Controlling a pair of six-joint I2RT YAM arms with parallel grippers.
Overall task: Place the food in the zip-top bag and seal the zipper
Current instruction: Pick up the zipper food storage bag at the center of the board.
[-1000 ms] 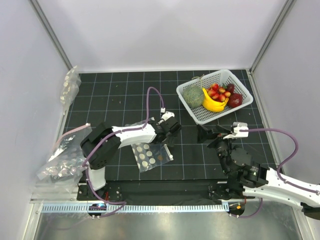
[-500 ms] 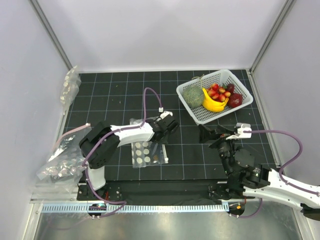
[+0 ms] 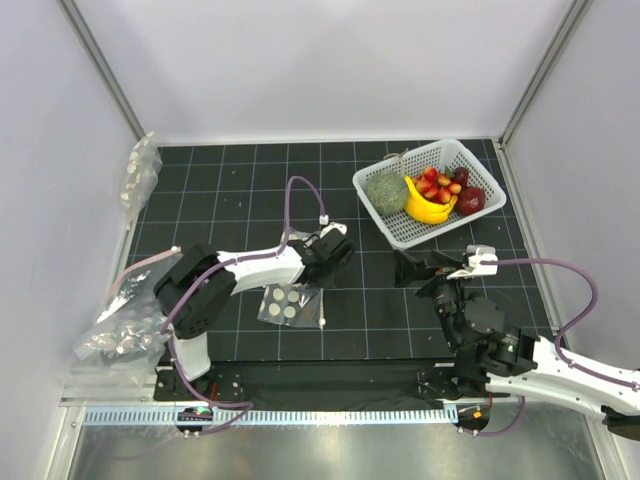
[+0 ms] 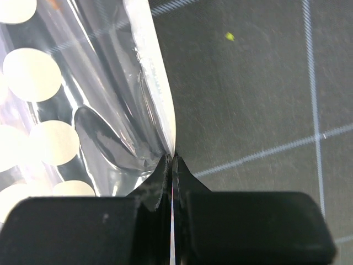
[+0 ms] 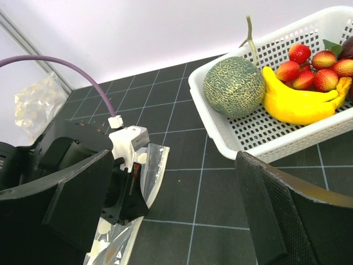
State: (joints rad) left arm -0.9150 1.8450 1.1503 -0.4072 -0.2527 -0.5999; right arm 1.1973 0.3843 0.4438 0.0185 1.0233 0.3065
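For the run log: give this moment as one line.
left pincer shut on bag edge | right pincer open, empty | food in basket

Top view: fixed above and behind my arm bases, looking down and forward from far enough to take in the whole bench (image 3: 400,330) and its side walls. Left wrist view: sits just behind my left tool (image 4: 171,165), facing along its pinched-together fingers, so near that only an edge of the zip-top bag (image 4: 83,110) and a patch of gridded bench fit. Right wrist view: low between the spread fingers of my right tool (image 5: 174,165), facing across the bench towards the back; it shares the basket (image 5: 259,138) and the bag with the top view.
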